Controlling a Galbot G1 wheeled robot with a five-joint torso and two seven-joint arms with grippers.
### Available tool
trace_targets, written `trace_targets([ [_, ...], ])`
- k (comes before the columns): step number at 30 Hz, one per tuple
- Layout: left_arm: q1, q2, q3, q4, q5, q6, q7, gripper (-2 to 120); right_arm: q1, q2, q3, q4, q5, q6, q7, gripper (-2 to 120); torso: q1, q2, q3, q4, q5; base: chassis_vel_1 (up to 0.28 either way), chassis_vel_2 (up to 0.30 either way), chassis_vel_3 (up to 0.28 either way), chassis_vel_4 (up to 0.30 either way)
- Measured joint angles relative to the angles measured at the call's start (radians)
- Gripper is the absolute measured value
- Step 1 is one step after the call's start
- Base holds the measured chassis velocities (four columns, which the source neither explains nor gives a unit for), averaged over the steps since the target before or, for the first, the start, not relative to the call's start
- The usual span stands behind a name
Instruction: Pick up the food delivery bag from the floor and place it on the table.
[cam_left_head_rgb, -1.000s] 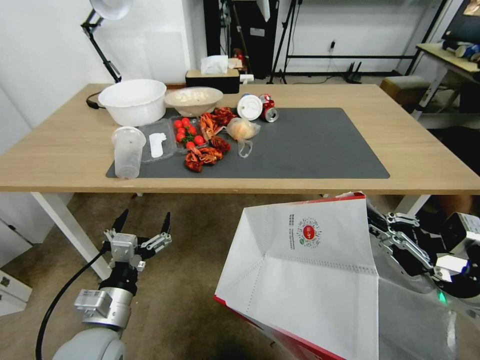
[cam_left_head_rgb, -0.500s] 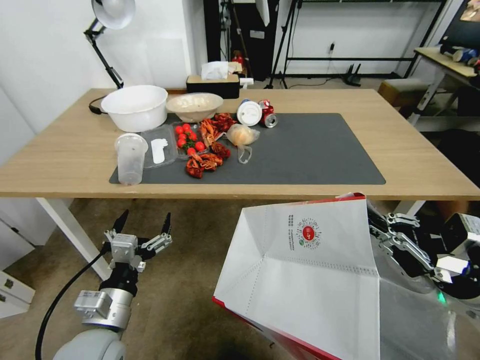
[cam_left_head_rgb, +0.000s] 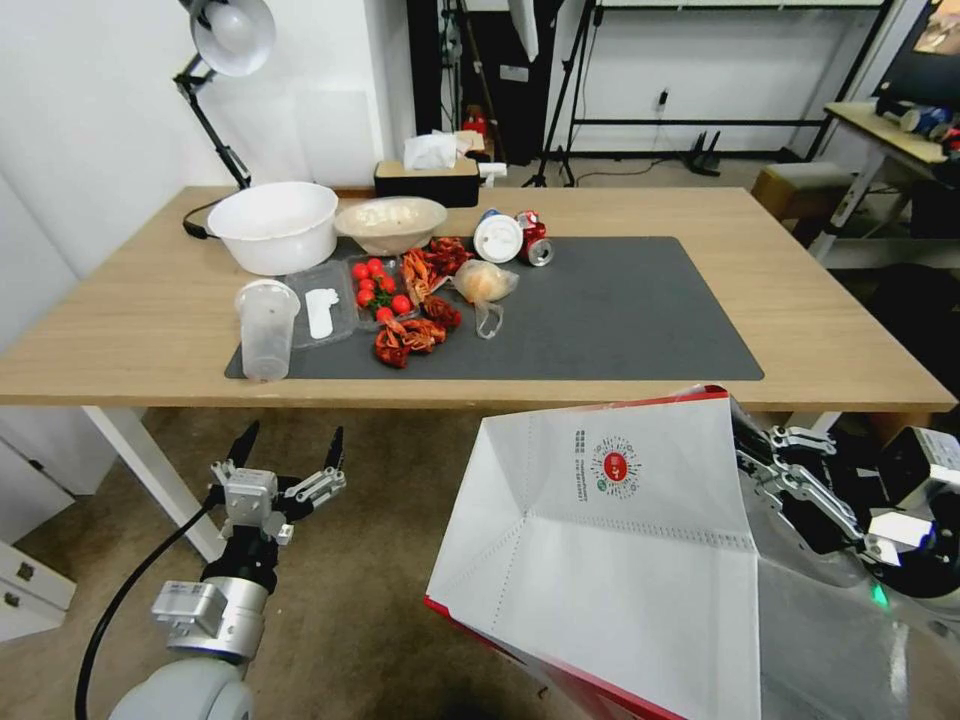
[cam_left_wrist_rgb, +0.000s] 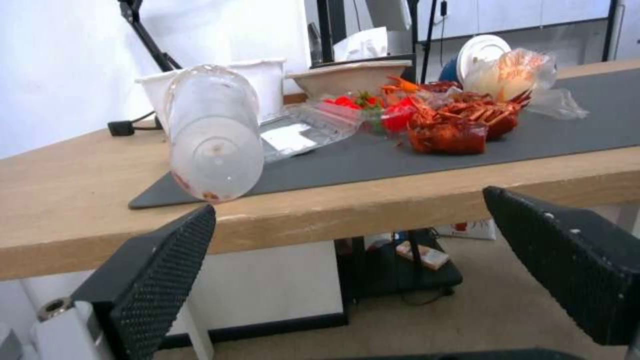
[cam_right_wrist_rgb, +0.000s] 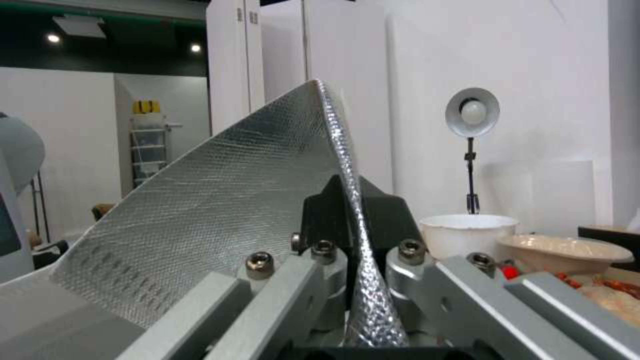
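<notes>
- Hanging clear of the floor (cam_left_head_rgb: 380, 560), the food delivery bag (cam_left_head_rgb: 610, 560) is tilted in front of the table (cam_left_head_rgb: 120, 330) and below its top — held by nothing more than the right gripper (cam_left_head_rgb: 748, 452) pinched on one foil-lined edge (cam_right_wrist_rgb: 347, 200). That thin grip looks like the main risk: the bag is big and boxy, so a swing or a jolt could pull the wall out of the jaws or tear it.
- Clearing the table's near edge comes next in size of worry. The bag's upper corner sits close under that edge, and I judge a lift that is too low would catch it there.
- Landing spot matters too: the bare part of the dark mat (cam_left_head_rgb: 640, 310) lies well apart from the white bowl (cam_left_head_rgb: 272, 225), the clear cup (cam_left_head_rgb: 266, 328) and the red crayfish (cam_left_head_rgb: 408, 335), but a wide bag set too far to the left could sweep into them.
- Idle below the table edge on the left, the left gripper (cam_left_head_rgb: 288, 452) has its fingers spread apart, gripping nothing.
- Compared with a second ago, the table and everything on it sit lower in the head view while bag and grippers keep their places — the camera has moved, not the things.
</notes>
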Motion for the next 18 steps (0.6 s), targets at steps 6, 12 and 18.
trace_targets([
  [6, 0.000, -0.003, 0.003, 0.007, 0.002, -0.007, 0.000, 100, 0.005, 0.004, -0.009, -0.001, -0.005, 0.000, 0.002, 0, 0.009, 0.024, 0.015, 0.0000, -0.0001, 0.000, 0.000, 0.000, 0.000],
  [12, -0.002, -0.004, 0.005, 0.009, 0.002, -0.008, 0.000, 100, 0.009, 0.005, -0.013, -0.001, -0.007, 0.000, 0.004, 0, 0.020, 0.050, 0.029, 0.0000, 0.0000, 0.000, 0.000, 0.000, 0.000],
  [18, -0.003, -0.002, 0.004, 0.010, 0.001, -0.012, -0.002, 100, 0.007, 0.005, -0.012, -0.001, -0.007, 0.001, 0.004, 0, 0.031, 0.076, 0.044, 0.0000, 0.0000, 0.000, 0.000, 0.000, 0.000],
])
